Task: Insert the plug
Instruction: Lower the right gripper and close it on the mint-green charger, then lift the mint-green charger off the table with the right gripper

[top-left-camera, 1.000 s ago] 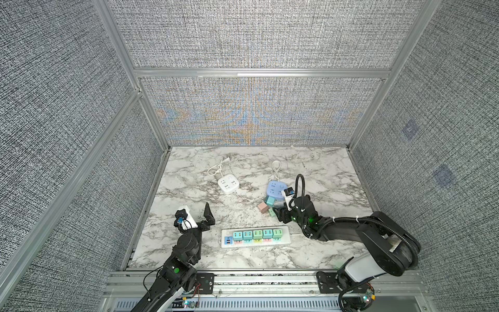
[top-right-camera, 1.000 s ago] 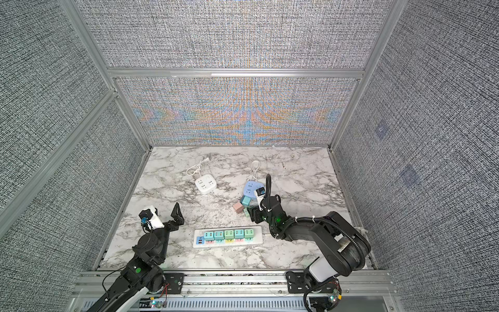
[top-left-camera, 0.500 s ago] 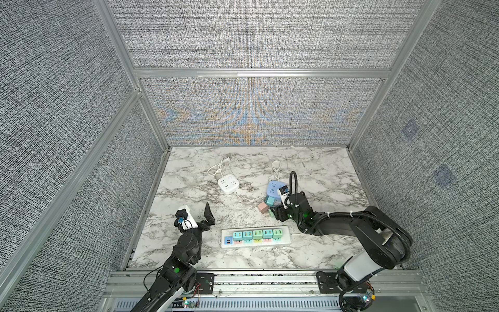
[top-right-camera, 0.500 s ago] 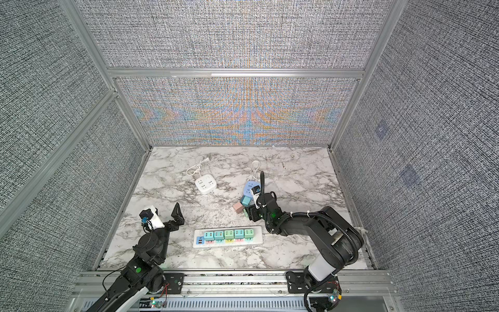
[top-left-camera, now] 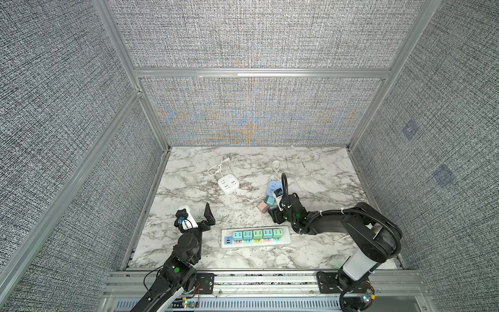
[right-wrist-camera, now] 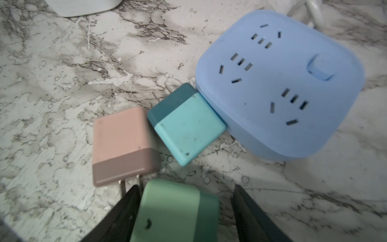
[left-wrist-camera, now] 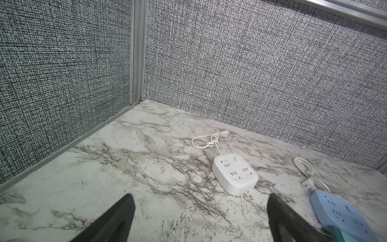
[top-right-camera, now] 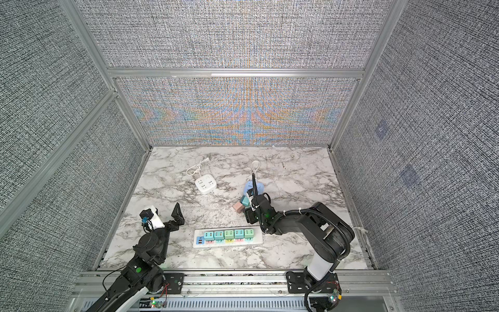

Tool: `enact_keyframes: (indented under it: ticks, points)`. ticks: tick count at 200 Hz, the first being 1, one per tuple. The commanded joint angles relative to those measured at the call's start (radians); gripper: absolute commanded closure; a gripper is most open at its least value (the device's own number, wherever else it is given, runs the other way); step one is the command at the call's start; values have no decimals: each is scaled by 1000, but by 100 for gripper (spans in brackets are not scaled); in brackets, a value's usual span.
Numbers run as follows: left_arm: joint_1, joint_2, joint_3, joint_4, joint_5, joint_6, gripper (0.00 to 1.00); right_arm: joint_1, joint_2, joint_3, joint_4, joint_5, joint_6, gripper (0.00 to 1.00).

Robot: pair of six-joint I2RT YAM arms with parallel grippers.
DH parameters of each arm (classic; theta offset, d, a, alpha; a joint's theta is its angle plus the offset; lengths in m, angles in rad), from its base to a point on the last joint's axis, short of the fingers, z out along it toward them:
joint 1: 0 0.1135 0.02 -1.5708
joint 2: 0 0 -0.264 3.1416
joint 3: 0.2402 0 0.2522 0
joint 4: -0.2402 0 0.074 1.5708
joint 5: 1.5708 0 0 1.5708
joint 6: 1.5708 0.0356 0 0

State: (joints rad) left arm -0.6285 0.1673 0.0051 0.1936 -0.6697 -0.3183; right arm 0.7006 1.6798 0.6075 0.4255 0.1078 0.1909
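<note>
The right fingers (right-wrist-camera: 251,218) have been brought down over the green plug (right-wrist-camera: 173,209) and are held half open astride it. One is touching it and a gap is seen at the other, so no grip appears made yet. This smooth, rounded, two-toned block is set just beside the pink plug (right-wrist-camera: 123,144) and near the teal plug (right-wrist-camera: 188,127) and the matte blue socket (right-wrist-camera: 278,83), on the marbled desk (right-wrist-camera: 62,73). The left fingers (left-wrist-camera: 117,218) are spread wide, empty.

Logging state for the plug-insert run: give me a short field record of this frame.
left gripper: open, empty
right gripper: open, fingers straddling green plug, gap on one side
loose plugs: teal plug against blue socket block; pink plug beside it
power strip: five plugs seated
white socket block: nothing plugged in
</note>
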Motion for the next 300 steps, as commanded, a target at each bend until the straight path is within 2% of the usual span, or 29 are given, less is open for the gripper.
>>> enact_keyframes:
  ticks: [1,52,132,213,277,300]
  points:
    - [0,2,-29,36,12,12,0,-3,-5,-11,-38,97,29,31]
    - [0,4,-30,38,12,12,0,-79,-65,-75,-13,132,104,32]
    - [1,8,-30,41,13,14,0,-210,-142,-175,36,96,220,32]
    - [0,12,-30,45,13,14,0,-229,-261,-165,53,85,193,32]
    - [1,11,-31,45,13,14,0,-251,-156,-90,85,-70,144,32]
    - [1,10,-30,44,14,15,0,-256,-144,-90,86,-43,165,32]
